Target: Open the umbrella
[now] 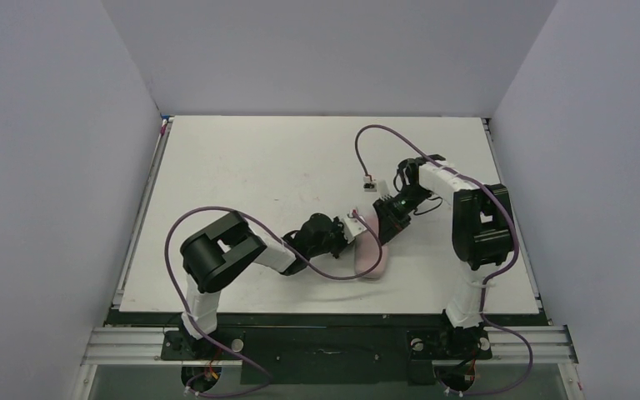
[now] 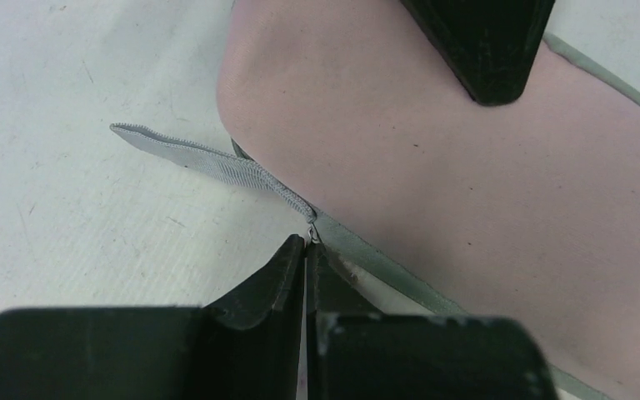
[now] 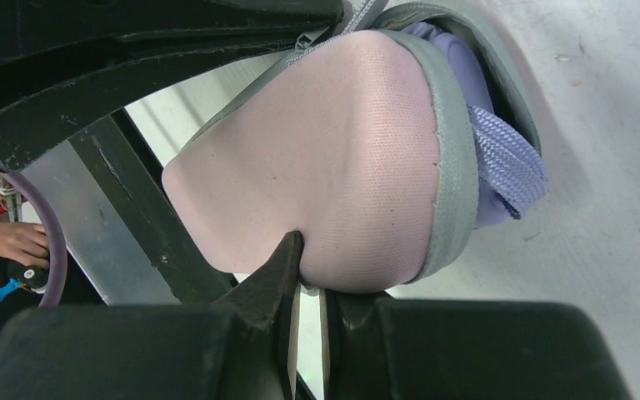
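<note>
The umbrella is inside a pale pink sleeve (image 1: 375, 250) lying on the table. Only its lilac strap (image 3: 504, 162) and a bit of lilac end show, through the sleeve's opened grey zip edge. My left gripper (image 2: 307, 246) is shut on the zip pull's small metal ring (image 2: 312, 233); a grey ribbon tab (image 2: 208, 158) trails from the ring. In the top view the left gripper (image 1: 354, 223) is at the sleeve's far left side. My right gripper (image 3: 308, 279) is slightly open, with a fingertip against the sleeve (image 3: 342, 158), at its far end (image 1: 387, 215).
The white table (image 1: 258, 167) is walled at the back and on both sides. Purple cables loop over both arms, one with a white connector (image 1: 370, 182). The right gripper's black finger (image 2: 487, 50) presses the sleeve in the left wrist view.
</note>
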`<state>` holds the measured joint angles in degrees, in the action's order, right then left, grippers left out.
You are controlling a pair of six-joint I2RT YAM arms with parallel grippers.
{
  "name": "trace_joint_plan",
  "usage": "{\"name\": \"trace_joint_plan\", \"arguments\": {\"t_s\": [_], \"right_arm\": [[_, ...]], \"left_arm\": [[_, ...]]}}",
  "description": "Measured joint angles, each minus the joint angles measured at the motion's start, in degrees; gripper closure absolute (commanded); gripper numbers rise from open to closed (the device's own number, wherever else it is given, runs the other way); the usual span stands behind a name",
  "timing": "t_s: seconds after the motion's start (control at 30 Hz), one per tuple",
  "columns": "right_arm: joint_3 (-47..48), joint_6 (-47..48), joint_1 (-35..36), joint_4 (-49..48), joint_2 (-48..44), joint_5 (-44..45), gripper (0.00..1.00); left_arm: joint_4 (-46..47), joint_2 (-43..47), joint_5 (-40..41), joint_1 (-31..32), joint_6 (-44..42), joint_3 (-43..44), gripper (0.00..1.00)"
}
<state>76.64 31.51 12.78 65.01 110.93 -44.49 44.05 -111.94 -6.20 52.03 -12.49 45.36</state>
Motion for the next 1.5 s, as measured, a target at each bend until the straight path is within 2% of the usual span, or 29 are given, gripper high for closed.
{"name": "trace_joint_plan", "arguments": {"t_s": [0.03,0.07,0.1,0.13,0.17,0.2,0.27,0.33,0.43,0.93,1.03,1.27,1.5], "right_arm": [[0.07,-0.02,-0.2,0.02,0.0,0.07,0.89],[0.09,-0.13,-0.39,0.02,0.0,0.02,0.79],[0.09,-0.33,-0.57,0.02,0.0,-0.02,0.74],[0.09,-0.52,-0.81,0.07,0.0,-0.09,0.61],[0.09,-0.59,-1.2,0.31,0.0,-0.15,0.57],[0.09,-1.14,-1.44,0.63,-0.02,-0.22,0.5],[0.02,-1.73,-2.45,1.53,-0.02,-0.96,0.45],[-0.26,-2.67,-3.43,2.03,-0.04,-2.43,0.43],[-0.98,-3.93,-4.5,2.51,-0.35,-4.87,0.43],[-1.75,-9.86,-2.14,1.7,-3.17,-14.62,0.44],[-1.95,-16.7,-0.66,-3.65,-4.61,-14.01,0.44],[-3.82,-36.7,5.16,-25.11,-10.84,-9.53,0.39],[-3.82,-43.41,11.74,-34.01,-9.14,-2.64,0.3]], "left_arm": [[-0.55,-0.22,0.07,0.0,0.35,0.55,1.0],[-0.81,-0.28,0.13,0.0,0.55,0.83,0.99],[-0.92,-0.28,0.15,-0.02,0.7,0.9,0.95],[-0.92,-0.28,0.15,-0.02,0.7,0.9,0.83],[-0.9,-0.28,0.31,-0.07,0.55,0.85,0.78],[-0.87,-0.2,0.42,-0.22,0.04,0.81,0.7],[-0.98,0.68,1.4,-1.09,-0.35,-0.11,0.56],[-1.84,2.47,1.92,-2.25,-0.46,-1.46,0.47],[-4.42,6.8,2.25,-3.98,0.33,-3.1,0.4],[-19.5,25.42,1.29,-8.39,10.75,-5.31,0.28],[-22.34,28.11,0.79,-8.55,12.98,-5.4,0.26],[-26.88,30.56,-0.83,-10.27,19.71,-5.4,0.22],[-30.6,30.29,-1.81,-16.41,27.36,-5.35,0.21]]}}
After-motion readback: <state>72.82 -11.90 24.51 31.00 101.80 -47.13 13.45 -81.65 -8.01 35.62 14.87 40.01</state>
